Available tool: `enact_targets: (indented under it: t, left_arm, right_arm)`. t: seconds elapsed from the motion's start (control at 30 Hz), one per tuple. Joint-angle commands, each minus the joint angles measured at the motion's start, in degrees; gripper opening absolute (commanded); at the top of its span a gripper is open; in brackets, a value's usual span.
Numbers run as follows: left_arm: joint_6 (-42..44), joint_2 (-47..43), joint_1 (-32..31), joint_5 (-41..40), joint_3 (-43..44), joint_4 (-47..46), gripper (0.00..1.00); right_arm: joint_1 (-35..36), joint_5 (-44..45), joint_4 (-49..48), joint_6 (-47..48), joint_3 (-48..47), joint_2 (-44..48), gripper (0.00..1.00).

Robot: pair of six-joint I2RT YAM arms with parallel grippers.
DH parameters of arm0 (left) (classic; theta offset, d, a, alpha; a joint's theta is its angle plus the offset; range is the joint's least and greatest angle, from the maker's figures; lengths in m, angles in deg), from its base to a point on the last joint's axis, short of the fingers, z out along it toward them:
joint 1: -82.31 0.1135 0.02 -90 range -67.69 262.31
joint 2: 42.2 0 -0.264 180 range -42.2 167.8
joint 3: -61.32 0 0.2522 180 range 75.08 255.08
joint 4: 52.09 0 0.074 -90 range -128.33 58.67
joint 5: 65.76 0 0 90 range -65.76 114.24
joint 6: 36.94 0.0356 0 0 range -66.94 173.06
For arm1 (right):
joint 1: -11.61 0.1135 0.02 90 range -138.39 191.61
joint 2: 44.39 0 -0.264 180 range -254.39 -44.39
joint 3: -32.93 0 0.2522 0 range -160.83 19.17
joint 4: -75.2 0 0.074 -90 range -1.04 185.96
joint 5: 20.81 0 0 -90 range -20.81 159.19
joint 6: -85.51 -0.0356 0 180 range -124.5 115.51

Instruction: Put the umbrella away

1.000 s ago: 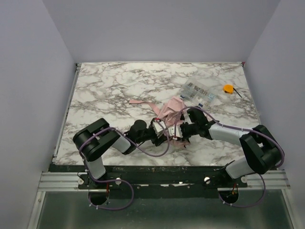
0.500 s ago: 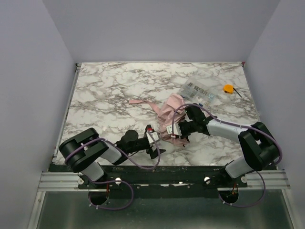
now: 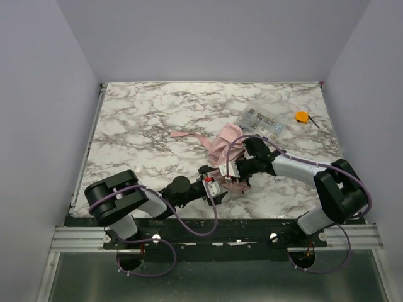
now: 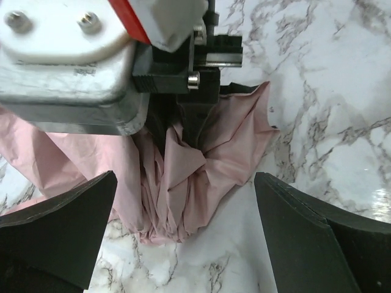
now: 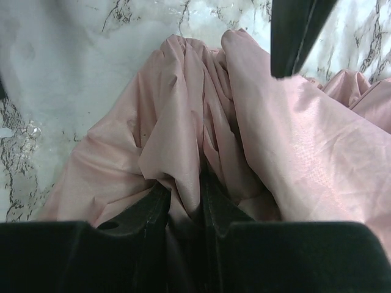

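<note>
Half a second back the left gripper (image 4: 184, 183) sat drawn off toward its own base; now it has pushed forward again and its fingers reach the near end of the umbrella (image 3: 225, 146). On the other side the right gripper (image 5: 183, 194) has hardly shifted.

Standing by the table (image 3: 145, 119), I see the umbrella as a crumpled pink bundle at the middle of the marble, its strap (image 3: 182, 134) trailing off on the far side of the left gripper. A clear packet (image 3: 260, 119) and a small orange thing (image 3: 302, 117) lie beyond the right arm, well apart from both grippers.

That right gripper is pressed together on a fold of the pink cloth, the pleat caught between its two black fingers. Opposite it, the left gripper is spread wide, pinching nothing. From its wrist view the cloth lies straight ahead and just below, the rumpled end sitting in the gap between the two fingers, with the right gripper facing it from just beyond.

Those pleats run lengthways, roughly in line with the left gripper's reach, so its fingers straddle the bundle across its width. The shaft and handle are hidden under the cloth.

My guess is the left arm is the free one to gather the loose end while the right holds
</note>
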Motion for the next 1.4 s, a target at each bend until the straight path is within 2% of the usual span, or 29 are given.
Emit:
enact_targets:
  t: [0.0, 0.33, 0.43, 0.5, 0.57, 0.63, 0.7, 0.83, 0.97, 1.13, 1.27, 1.37]
  left_arm:
    - [5.5, 5.7, -1.0, -7.9, 2.2, 1.2, 0.98]
    - [5.5, 17.0, -1.1, -12.4, 7.5, -0.2, 0.98]
    - [4.7, 18.1, -1.1, -12.6, 8.1, 0.1, 0.94]
    - [4.5, 18.3, -1.1, -11.7, 8.6, 2.0, 0.82]
    - [3.9, 18.8, -1.0, -10.7, 9.1, 4.0, 0.60]
    - [3.0, 19.5, -1.1, -10.5, 8.9, 4.4, 0.47]
    - [1.9, 20.1, -1.1, -10.8, 8.4, 4.4, 0.29]
    - [-0.2, 21.3, -1.0, -10.2, 6.6, 2.6, 0.21]
    - [-1.8, 22.4, -0.7, -9.1, 4.9, 1.0, 0.19]
    - [-3.9, 23.7, 0.5, -6.1, 3.3, 0.5, 0.18]
    - [-4.9, 24.2, 1.3, -4.6, 3.2, 0.4, 0.18]
    - [-5.1, 24.2, 1.7, -3.6, 3.7, 1.4, 0.17]
  right_arm:
    - [-0.4, 0.6, 8.4, -1.4, 0.5, -1.9, 0.20]
    - [-0.4, -0.8, 9.6, -1.4, 0.3, -2.3, 0.21]
    - [-0.4, -1.6, 10.2, -1.3, 0.0, -2.4, 0.22]
    - [-0.4, -2.6, 11.0, -1.6, -0.5, -2.5, 0.23]
    - [-0.4, -3.8, 11.7, -1.9, -1.0, -2.5, 0.26]
    - [-0.4, -4.7, 12.5, -1.9, -1.5, -2.3, 0.29]
    - [-0.4, -5.6, 13.3, -2.0, -1.8, -1.7, 0.32]
    - [-0.4, -7.8, 15.0, -3.1, -2.8, -0.2, 0.39]
    - [-1.9, -10.4, 17.0, -4.3, -4.2, 2.4, 0.52]
    - [-5.4, -15.3, 23.9, -1.9, -7.4, 7.0, 0.71]
    - [-5.8, -17.7, 30.5, 0.4, -10.3, 10.0, 0.77]
    - [-5.8, -19.1, 34.9, 1.2, -13.5, 11.2, 0.77]
